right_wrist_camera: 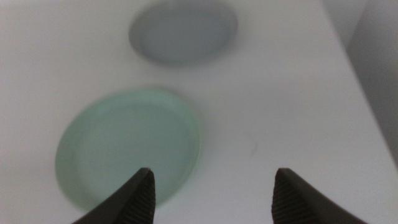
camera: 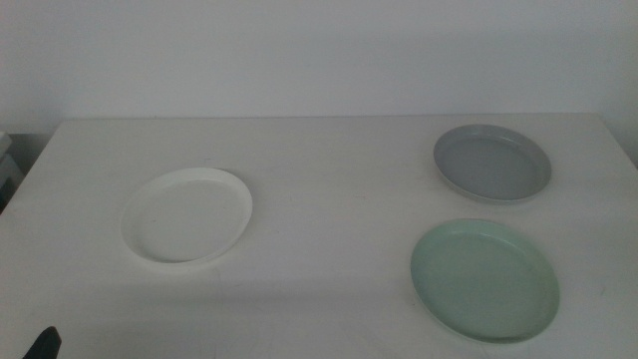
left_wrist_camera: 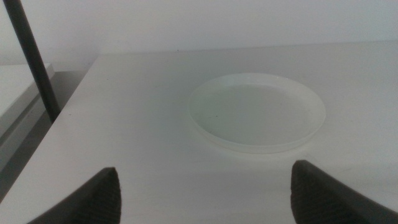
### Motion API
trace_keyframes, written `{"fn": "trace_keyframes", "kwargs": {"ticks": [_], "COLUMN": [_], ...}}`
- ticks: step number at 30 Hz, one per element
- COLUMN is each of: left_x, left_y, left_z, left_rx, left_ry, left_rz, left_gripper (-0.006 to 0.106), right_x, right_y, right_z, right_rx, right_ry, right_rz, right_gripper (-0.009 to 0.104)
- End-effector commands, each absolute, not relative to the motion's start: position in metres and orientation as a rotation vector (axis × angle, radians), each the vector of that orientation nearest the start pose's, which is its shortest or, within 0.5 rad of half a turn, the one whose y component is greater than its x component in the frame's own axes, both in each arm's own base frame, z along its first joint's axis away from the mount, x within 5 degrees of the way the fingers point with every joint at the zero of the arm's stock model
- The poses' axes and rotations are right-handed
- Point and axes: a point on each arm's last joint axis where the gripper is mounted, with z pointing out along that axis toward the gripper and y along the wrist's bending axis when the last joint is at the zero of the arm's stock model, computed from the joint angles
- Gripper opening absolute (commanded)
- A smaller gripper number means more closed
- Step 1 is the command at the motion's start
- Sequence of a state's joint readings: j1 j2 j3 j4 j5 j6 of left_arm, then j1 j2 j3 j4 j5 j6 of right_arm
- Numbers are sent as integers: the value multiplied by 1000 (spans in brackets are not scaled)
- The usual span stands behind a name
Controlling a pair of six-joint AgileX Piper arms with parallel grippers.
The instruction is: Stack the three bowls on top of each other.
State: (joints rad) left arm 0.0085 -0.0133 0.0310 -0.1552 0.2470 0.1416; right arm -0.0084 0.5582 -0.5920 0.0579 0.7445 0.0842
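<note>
The left tool [left_wrist_camera: 205, 190] is waiting low over the near left corner of the counter [camera: 329, 170], its jaws spread wide and pinching nothing. Straight ahead of it, a little beyond the jaw tips, the white bowl [left_wrist_camera: 257, 112] is lying flat and empty on the counter. A dark upright pole [left_wrist_camera: 32, 59] is standing off to the side of this tool, past the counter's edge.

The right tool [right_wrist_camera: 211, 193] is hovering above the counter with its jaws also spread apart and holding nothing. The pale mint green bowl [right_wrist_camera: 127, 146] is sitting just below and ahead of one jaw tip, and the grey bowl [right_wrist_camera: 183, 31] is lying farther out beyond it. All three bowls are sitting apart, none stacked.
</note>
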Motion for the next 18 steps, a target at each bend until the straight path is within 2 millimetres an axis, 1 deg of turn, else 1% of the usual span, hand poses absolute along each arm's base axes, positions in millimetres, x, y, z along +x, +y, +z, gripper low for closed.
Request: {"fn": "trace_keyframes", "kwargs": {"ticks": [1, 3, 5, 8, 10, 12, 14, 18], "left_x": [55, 55, 55, 55, 55, 55, 55, 55], "left_y": [-2, -2, -2, -2, -2, -2, -2, -2], "left_z": [191, 191, 191, 191, 191, 191, 191, 191], "left_rx": [-11, -11, -11, -11, -11, -11, -11, -11], "left_ry": [1649, 1649, 1649, 1649, 1649, 1649, 1649, 1649], "left_rz": [-36, -36, -36, -36, -36, -36, -36, -36], "left_gripper": [105, 105, 105, 105, 105, 105, 105, 105], "right_x": [120, 135, 149, 174, 192, 209, 221, 247], "right_y": [3, 3, 4, 5, 5, 5, 6, 12], "right_z": [329, 337, 348, 352, 350, 343, 337, 311], "right_rx": [147, 147, 151, 160, 166, 176, 192, 185], "right_ry": [2249, 2321, 2344, 2380, 2416, 2463, 2496, 2591], "right_rz": [119, 125, 140, 155, 159, 170, 197, 211], "right_gripper": [48, 48, 48, 48, 48, 48, 48, 48]}}
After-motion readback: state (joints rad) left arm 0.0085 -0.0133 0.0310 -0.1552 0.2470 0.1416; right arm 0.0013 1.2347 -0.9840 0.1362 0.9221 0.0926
